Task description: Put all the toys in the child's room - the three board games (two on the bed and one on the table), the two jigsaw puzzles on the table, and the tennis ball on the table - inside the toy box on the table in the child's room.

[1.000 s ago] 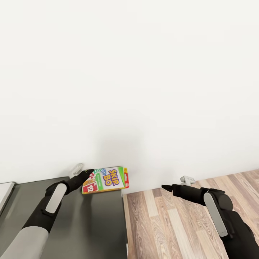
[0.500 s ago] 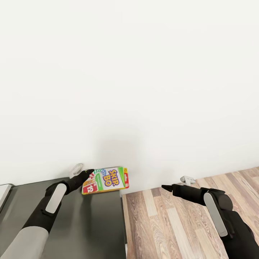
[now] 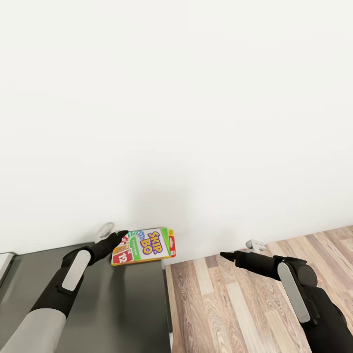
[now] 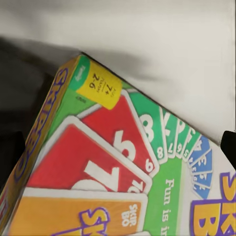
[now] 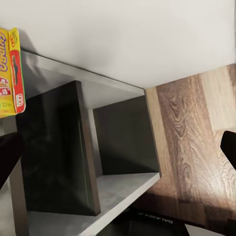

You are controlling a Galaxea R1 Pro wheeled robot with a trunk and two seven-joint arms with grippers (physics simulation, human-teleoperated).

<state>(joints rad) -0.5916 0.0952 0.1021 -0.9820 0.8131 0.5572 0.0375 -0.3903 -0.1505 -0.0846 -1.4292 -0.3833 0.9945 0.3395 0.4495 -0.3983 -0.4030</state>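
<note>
Nearest the head camera, the left arm reaches forward over the dark grey cabinet (image 3: 117,304), and the right arm stretches over the wood-plank floor (image 3: 230,304) beside it. The right gripper (image 3: 226,255) hangs above the floor with nothing in it; its wrist view shows a dark fingertip at each side edge, so the jaws stand wide apart. In that same wrist view the cabinet's open side shelves (image 5: 118,162) appear, dark panels with lighter grey boards. Further out, the left gripper (image 3: 119,236) holds the Skip-Bo box (image 3: 144,245) by its near end, jaws closed on it. The box is at the cabinet's far corner, close to the white wall (image 3: 176,108); whether it touches the top I cannot tell. Its red, green and blue cards show close up in the left wrist view (image 4: 123,167).
</note>
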